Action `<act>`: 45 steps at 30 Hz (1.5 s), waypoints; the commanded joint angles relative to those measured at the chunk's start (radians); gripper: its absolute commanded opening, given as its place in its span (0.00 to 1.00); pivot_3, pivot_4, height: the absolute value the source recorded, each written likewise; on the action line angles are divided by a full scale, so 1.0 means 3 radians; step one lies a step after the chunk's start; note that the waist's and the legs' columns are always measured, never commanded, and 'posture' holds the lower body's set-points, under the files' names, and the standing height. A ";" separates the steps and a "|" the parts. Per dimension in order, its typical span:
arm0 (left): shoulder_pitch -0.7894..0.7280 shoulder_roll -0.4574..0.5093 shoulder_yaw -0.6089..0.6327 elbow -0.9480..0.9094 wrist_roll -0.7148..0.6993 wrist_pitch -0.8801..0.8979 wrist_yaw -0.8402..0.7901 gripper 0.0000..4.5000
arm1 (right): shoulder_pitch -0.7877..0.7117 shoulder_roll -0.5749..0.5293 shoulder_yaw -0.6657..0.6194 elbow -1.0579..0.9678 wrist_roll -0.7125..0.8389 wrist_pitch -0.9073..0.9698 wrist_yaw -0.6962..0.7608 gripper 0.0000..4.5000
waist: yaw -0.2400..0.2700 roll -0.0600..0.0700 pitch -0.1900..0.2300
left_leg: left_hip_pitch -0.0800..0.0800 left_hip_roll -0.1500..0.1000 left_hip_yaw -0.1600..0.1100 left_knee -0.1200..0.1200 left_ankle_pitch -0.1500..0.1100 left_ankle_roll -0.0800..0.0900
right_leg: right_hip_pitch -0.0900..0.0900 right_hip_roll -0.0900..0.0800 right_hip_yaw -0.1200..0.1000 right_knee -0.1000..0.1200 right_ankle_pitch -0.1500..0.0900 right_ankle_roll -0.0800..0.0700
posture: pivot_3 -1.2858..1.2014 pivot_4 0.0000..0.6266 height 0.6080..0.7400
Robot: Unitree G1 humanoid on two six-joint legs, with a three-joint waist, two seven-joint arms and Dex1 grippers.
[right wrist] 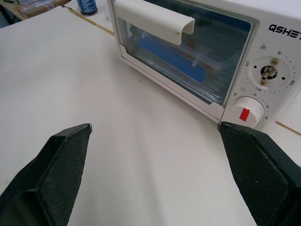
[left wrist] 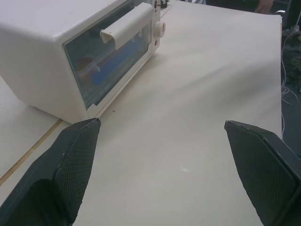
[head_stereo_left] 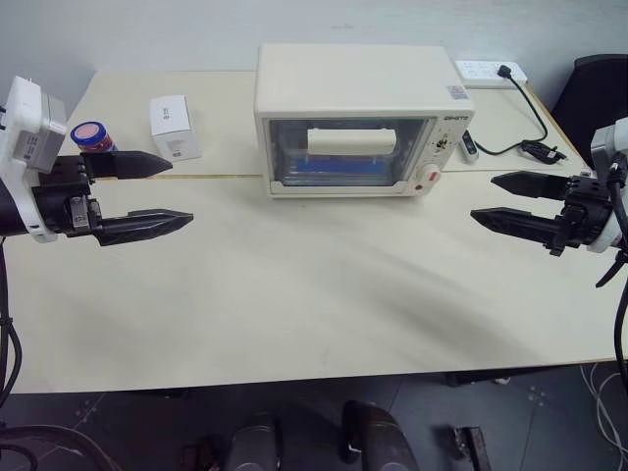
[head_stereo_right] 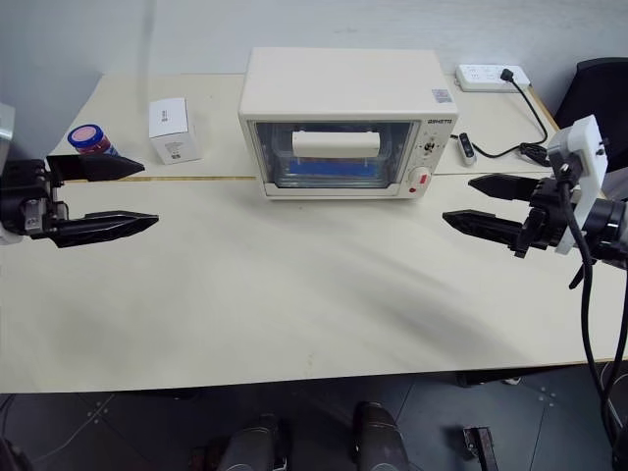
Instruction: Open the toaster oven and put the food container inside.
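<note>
The cream-white toaster oven (head_stereo_left: 358, 98) stands at the back middle of the table, its glass door shut and the bar handle (head_stereo_left: 351, 142) up. Through the glass I see the food container (right wrist: 174, 59) inside, a clear box with a blue strip. My left gripper (head_stereo_left: 180, 192) hovers open over the table to the oven's left, holding nothing. My right gripper (head_stereo_left: 483, 198) hovers open to the oven's right, also holding nothing. Both point inward toward the oven's front and stand well apart from it.
A small white carton (head_stereo_left: 174, 126) and a blue-lidded jar (head_stereo_left: 91, 135) sit at the back left. A white power strip (head_stereo_left: 488, 72) with a black cable lies behind the oven on the right, next to a black chair (head_stereo_left: 594, 93).
</note>
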 commanded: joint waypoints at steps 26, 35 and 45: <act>-0.0007 0.0079 0.0118 -0.0027 -0.0016 -0.0040 -0.0012 1.00 | 0.0004 -0.0070 -0.0162 -0.0081 0.0055 -0.0048 0.0003 0.99 | 0.0000 0.0000 0.0000 | 0.0000 0.0000 0.0000 0.0000 0.0000 0.0000 | 0.0000 0.0000 0.0000 0.0000 0.0000 0.0000 | 0.52 0.24 1.00; -0.0007 0.0079 0.0118 -0.0027 -0.0016 -0.0040 -0.0012 1.00 | 0.0004 -0.0070 -0.0162 -0.0081 0.0055 -0.0048 0.0003 0.99 | 0.0000 0.0000 0.0000 | 0.0000 0.0000 0.0000 0.0000 0.0000 0.0000 | 0.0000 0.0000 0.0000 0.0000 0.0000 0.0000 | 0.52 0.24 1.00; -0.0007 0.0079 0.0118 -0.0027 -0.0016 -0.0040 -0.0012 1.00 | 0.0004 -0.0070 -0.0162 -0.0081 0.0055 -0.0049 0.0003 0.99 | 0.0000 0.0000 0.0000 | 0.0000 0.0000 0.0000 0.0000 0.0000 0.0000 | 0.0000 0.0000 0.0000 0.0000 0.0000 0.0000 | 0.52 0.24 1.00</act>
